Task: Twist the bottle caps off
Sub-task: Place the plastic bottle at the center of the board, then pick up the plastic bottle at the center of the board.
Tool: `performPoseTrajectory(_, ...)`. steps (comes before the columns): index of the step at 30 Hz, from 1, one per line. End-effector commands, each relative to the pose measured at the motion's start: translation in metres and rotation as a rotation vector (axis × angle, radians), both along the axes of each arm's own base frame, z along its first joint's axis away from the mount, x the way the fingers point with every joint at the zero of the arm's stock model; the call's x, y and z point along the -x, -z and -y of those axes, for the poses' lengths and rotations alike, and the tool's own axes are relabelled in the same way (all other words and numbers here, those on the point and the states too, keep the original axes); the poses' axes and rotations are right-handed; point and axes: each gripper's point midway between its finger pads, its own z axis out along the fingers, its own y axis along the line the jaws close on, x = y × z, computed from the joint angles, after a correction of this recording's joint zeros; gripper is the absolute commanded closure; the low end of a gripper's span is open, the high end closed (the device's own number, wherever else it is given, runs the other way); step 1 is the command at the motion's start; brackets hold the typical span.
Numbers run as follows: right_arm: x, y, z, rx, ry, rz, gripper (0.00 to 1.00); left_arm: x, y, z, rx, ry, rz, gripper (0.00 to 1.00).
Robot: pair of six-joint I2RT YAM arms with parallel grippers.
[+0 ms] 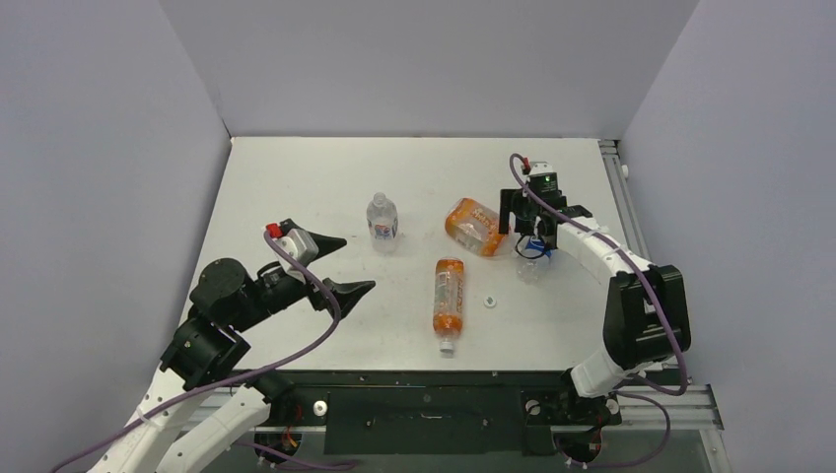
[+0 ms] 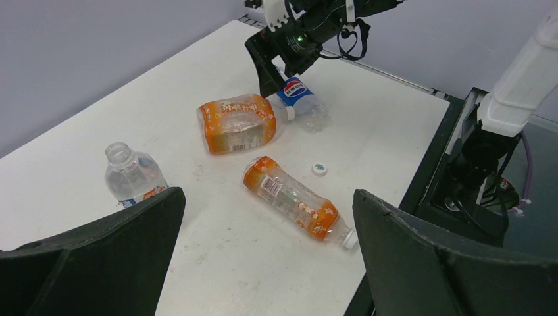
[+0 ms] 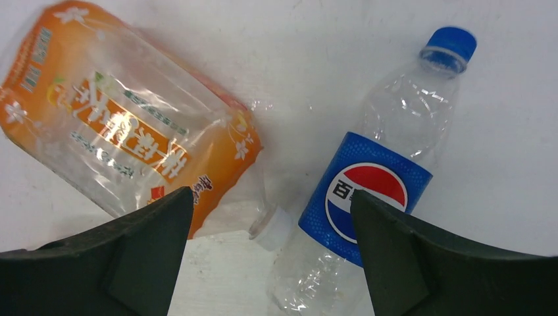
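At the right hand [image 3: 271,196]: stands wide open, grips nothing, hovers just over two bottles lying side by side on the worktop [image 1: 296,177]. Directly below: lying Pepsi bottle [image 3: 365,197] with blue cap [image 3: 451,45] screwed on. Beside it: wide orange bottle [image 3: 125,131] with white cap [image 3: 273,227] on its neck, touching or nearly touching the Pepsi label.

At the left hand [image 2: 268,197]: likewise spread wide and empty, hangs over the near left of the worktop, well apart from every bottle.

Between the two arms: slim orange bottle [image 1: 449,296] on its side, small end cap [image 1: 447,345] in place at its near end. Just beside it, to the right: loose cap [image 1: 490,299] with a green mark, alone on the worktop. Farther back: upright clear bottle [image 2: 131,174], mouth bare.

By that count, looks like one of four done and three left. Seems set to start on the blue cap or its orange neighbour.
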Motion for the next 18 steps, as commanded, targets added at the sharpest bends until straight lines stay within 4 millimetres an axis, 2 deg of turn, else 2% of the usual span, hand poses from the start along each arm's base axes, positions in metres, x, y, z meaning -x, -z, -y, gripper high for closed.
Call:
performPoseTrajectory(1,0.009,0.009,-0.008,-0.057,-0.06,-0.067,0.15,0.009,-0.037,0.004,0.065,0.052,0.073,0.03)
performPoseTrajectory(6,0.021,0.032,-0.026,-0.125,-0.142,-0.153,0.15,0.012,-0.037,0.005,0.061,0.067,0.073,0.03)
performPoseTrajectory(11,0.018,0.05,-0.046,-0.19,-0.19,-0.232,0.14,0.016,-0.039,0.005,0.056,0.083,0.09,0.03)
performPoseTrajectory(13,0.019,0.053,-0.054,-0.202,-0.208,-0.251,0.14,0.017,-0.04,0.004,0.053,0.084,0.095,0.03)
performPoseTrajectory(18,0.016,0.048,-0.075,-0.192,-0.241,-0.216,0.13,0.017,-0.039,0.005,0.045,0.091,0.104,0.03)
